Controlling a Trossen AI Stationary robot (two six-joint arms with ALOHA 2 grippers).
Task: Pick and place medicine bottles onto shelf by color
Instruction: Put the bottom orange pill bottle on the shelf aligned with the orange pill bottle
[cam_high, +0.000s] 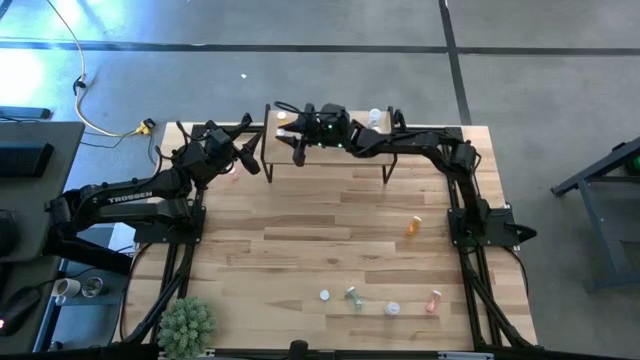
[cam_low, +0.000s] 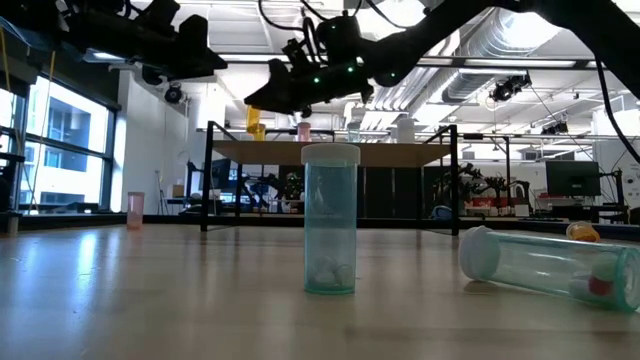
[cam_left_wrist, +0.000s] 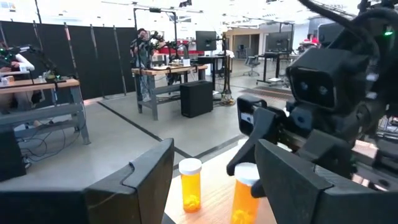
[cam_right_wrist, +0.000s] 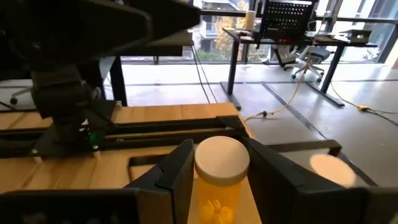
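Note:
The shelf (cam_high: 345, 152) stands at the table's far middle. Over its left end my right gripper (cam_high: 297, 152) is shut on an orange medicine bottle (cam_right_wrist: 219, 183) with a white cap. A second orange bottle (cam_left_wrist: 189, 185) stands upright on the shelf beside it. A pink one (cam_low: 303, 129) shows on the shelf in the low view. My left gripper (cam_high: 254, 165) hangs open and level just left of the shelf, holding nothing. Loose bottles stay on the table: an orange one (cam_high: 413, 226), a green one (cam_low: 330, 220) standing, and a green one (cam_low: 545, 265) lying on its side. My right gripper pinches the orange bottle's body just under the white cap (cam_right_wrist: 221, 160), one finger on each side. The fingers run nearly level, coming from the table's right side. The bottle stands upright in the hold. Whether its base touches the shelf, I cannot tell.
A green plant (cam_high: 187, 322) sits at the near left corner. A pink bottle (cam_high: 433, 300) and white-capped bottles (cam_high: 392, 308) lie near the front edge. Another pink bottle (cam_low: 135, 210) stands on the table by my left arm. The table's middle is bare wood.

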